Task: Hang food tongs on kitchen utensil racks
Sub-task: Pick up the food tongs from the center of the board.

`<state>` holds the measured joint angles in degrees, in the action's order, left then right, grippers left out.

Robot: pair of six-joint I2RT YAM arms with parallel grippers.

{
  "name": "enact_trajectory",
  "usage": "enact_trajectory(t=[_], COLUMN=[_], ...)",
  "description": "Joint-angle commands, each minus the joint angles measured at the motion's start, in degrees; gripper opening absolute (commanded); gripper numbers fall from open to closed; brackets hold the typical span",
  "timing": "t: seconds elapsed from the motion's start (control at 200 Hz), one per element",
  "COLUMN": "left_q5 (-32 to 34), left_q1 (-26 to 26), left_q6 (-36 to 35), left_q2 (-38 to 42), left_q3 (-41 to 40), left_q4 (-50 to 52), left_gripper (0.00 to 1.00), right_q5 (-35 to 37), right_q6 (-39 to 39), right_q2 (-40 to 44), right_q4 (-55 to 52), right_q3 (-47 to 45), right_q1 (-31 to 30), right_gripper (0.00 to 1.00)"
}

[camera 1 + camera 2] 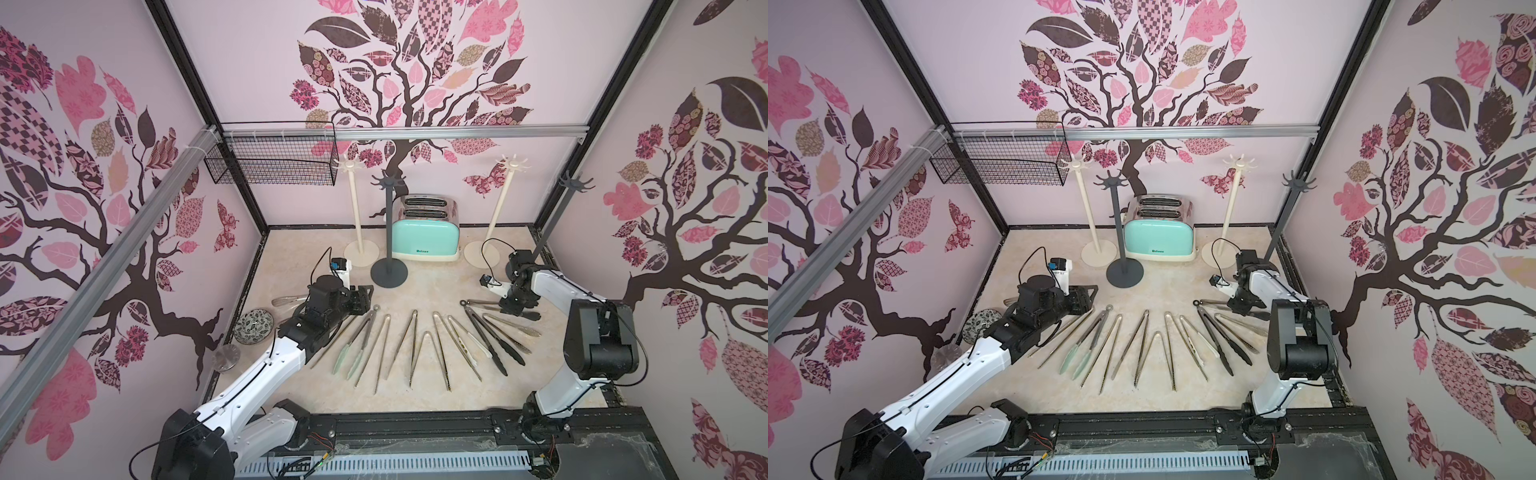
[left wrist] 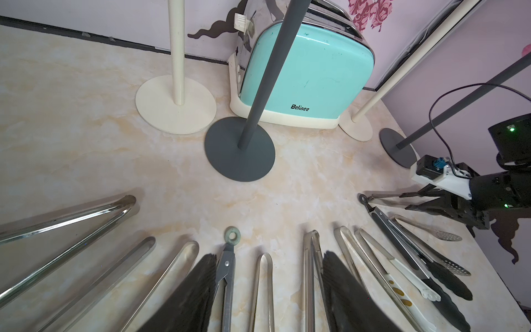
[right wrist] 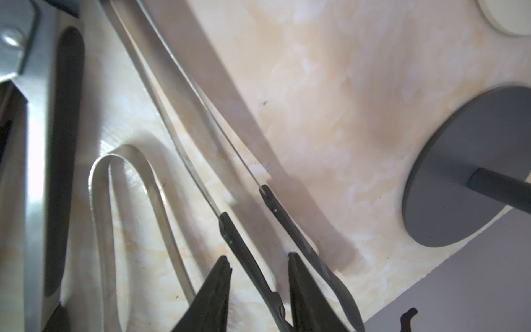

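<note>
Wire mesh basket (image 1: 274, 162): hung on the rail at the far left, above the tabletop.
Patterned bowl (image 1: 253, 326): at the left edge of the marble tabletop (image 1: 432, 286), just left of the left arm.
Left gripper (image 1: 362, 298): jaws spread wide with nothing in them, hovering over the far ends of the leftmost tongs. In the wrist view its fingers (image 2: 198, 287) stand either side of the ring end of the mint-tipped tongs (image 1: 343, 358).
Left cream rack (image 1: 355, 208): upright at the far side, left of the toaster.
Centre grey rack (image 1: 389, 232): upright just in front of the toaster's left end.
Toaster (image 1: 428, 237): mint-green, against the far wall between the two cream racks.
Food tongs (image 2: 309, 273): all lying flat on the tabletop, fanned across the middle, joined ends far and tips near.
Right cream rack (image 1: 500, 208): upright, right of the toaster.
Right gripper (image 3: 258, 258): down low at the right end of the fan, jaws part-way apart and astride one arm of the black-tipped tongs (image 3: 237, 243); I can see no squeeze on it.
Right grey rack (image 1: 554, 220): in the far-right corner, its base just beyond the right gripper.
</note>
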<state>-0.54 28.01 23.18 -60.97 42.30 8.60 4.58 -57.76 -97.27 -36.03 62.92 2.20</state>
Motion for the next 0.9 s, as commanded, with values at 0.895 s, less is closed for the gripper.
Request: enact_trajectory(t=[0.895], left_q5=[-0.7], left_q1=[0.2], left_q6=[-1.4], left_q2=[1.4], left_q3=[-0.2], left_q4=[-1.4], left_gripper=[0.61], right_q5=[-0.5], right_q6=[1.5], right_q2=[-7.1], right_q4=[5.9], right_q3=[-3.0], right_q1=[0.3], right_gripper=[0.25])
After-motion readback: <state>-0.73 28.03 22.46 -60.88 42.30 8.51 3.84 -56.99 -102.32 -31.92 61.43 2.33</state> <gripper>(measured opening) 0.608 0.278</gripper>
